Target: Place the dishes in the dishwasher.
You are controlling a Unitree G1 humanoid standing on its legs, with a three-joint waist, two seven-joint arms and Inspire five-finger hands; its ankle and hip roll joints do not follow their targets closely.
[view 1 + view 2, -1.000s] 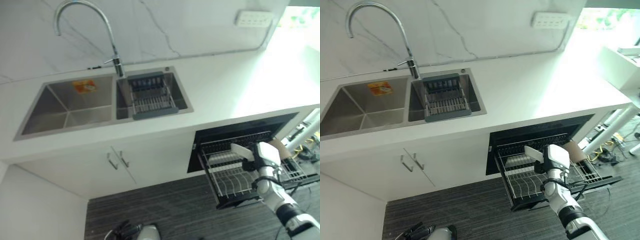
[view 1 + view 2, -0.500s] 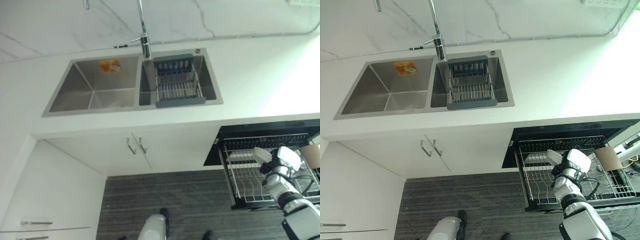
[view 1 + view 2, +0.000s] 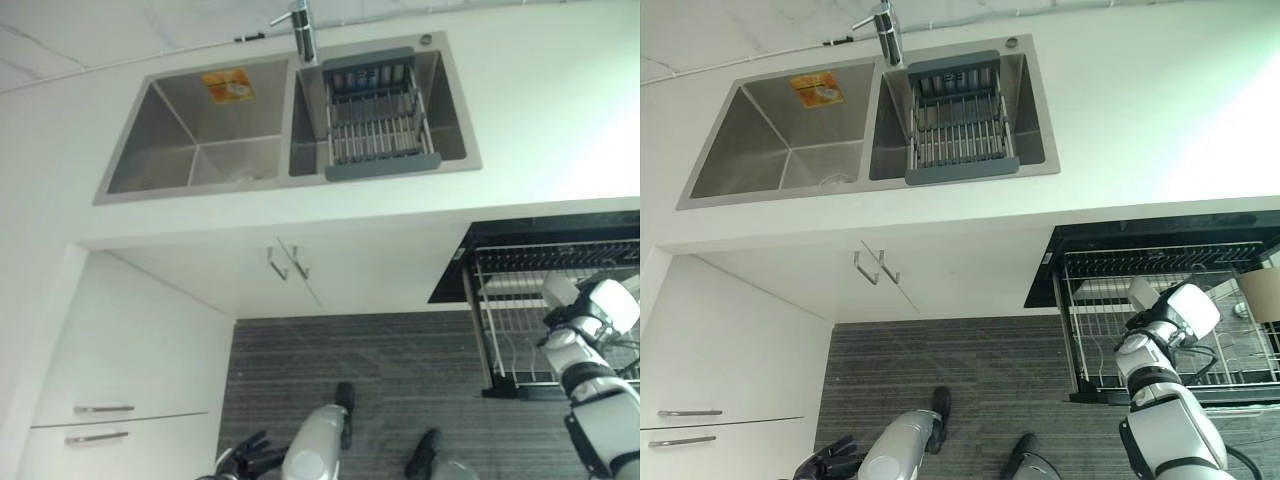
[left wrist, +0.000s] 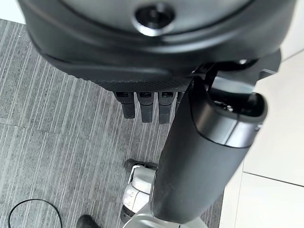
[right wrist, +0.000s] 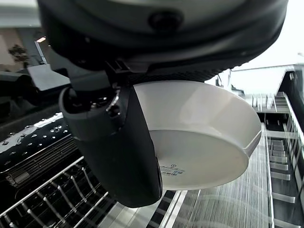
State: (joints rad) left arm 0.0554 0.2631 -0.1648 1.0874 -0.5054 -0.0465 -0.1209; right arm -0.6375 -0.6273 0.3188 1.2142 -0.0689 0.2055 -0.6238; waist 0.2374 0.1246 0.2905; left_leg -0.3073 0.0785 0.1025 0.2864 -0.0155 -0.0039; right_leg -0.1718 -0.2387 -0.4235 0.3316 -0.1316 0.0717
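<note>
The right hand (image 5: 118, 147) has sunk closer to the dishwasher rack (image 3: 1110, 330) just beneath it, thumb still pinching the white bowl (image 5: 199, 137); release looks imminent.

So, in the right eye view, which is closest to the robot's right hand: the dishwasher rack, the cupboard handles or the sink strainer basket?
From the right hand, holding a white bowl:
1. Dishwasher rack, directly beneath the hand.
2. Cupboard handles, to its left, below the counter.
3. Strainer basket, up in the sink.

no readable text; orange sticker (image 3: 228, 85) in sink (image 3: 180, 140) and print under bowl (image 5: 199, 137) illegible.
</note>
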